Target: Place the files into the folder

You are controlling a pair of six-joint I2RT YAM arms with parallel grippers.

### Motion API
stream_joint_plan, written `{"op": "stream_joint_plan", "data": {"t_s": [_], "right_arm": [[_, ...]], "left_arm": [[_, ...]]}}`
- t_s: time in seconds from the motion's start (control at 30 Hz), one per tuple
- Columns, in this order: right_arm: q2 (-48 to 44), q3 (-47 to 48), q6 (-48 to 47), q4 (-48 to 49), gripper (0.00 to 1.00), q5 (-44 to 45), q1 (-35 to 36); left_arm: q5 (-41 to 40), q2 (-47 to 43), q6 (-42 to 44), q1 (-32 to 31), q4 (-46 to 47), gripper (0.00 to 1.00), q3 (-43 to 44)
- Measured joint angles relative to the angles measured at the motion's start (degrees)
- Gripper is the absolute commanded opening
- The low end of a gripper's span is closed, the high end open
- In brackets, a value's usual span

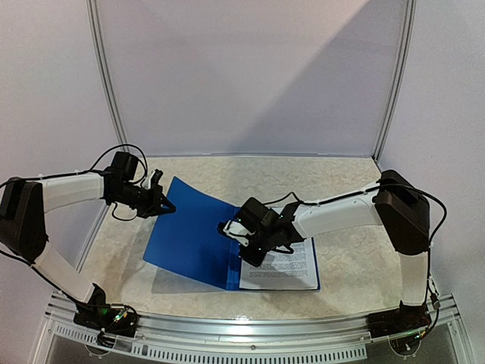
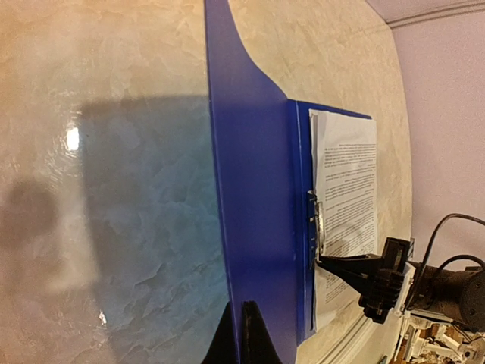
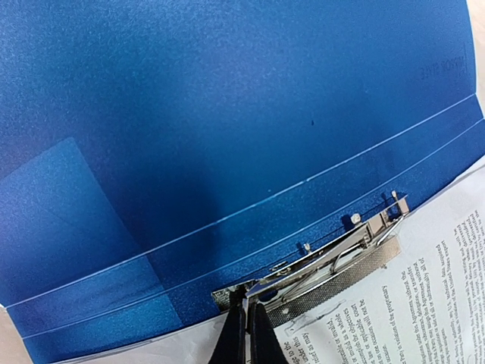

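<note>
The dark-blue folder point(image 1: 189, 235) lies open on the table, its cover raised at the far left corner. My left gripper point(image 1: 163, 205) is shut on that cover's edge point(image 2: 250, 227); its fingertips point(image 2: 242, 334) pinch the thin plastic. The files, white printed sheets point(image 1: 282, 265), lie on the folder's right half under the metal clip point(image 3: 333, 258). My right gripper point(image 1: 242, 239) is shut on the near end of the clip's lever, fingertips point(image 3: 246, 326) together. The sheets also show in the left wrist view point(image 2: 348, 174) and the right wrist view point(image 3: 417, 303).
The marbled tabletop point(image 1: 333, 182) runs to a pale back wall with two upright metal poles point(image 1: 106, 83). A metal rail point(image 1: 250, 318) lines the near edge between the arm bases. My right arm's finger point(image 2: 356, 265) reaches across the sheets.
</note>
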Motion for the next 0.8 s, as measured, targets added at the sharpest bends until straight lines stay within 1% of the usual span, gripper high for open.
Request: {"op": "stream_joint_plan", "data": {"t_s": [0.27, 0.63, 0.8], "right_arm": [[0.2, 0.9, 0.1, -0.3, 0.0, 0.1, 0.1], [2.5, 5.6, 1.2, -5.2, 0.0, 4.5, 1.1], [3.5, 7.3, 2.8, -7.0, 0.0, 5.9, 1.2]], "left_arm": [[0.1, 0.0, 0.0, -0.5, 0.6, 0.0, 0.0], [1.3, 1.0, -5.9, -0.8, 5.4, 0.0, -1.1], [1.9, 1.2, -6.8, -0.8, 6.6, 0.0, -1.1]]}}
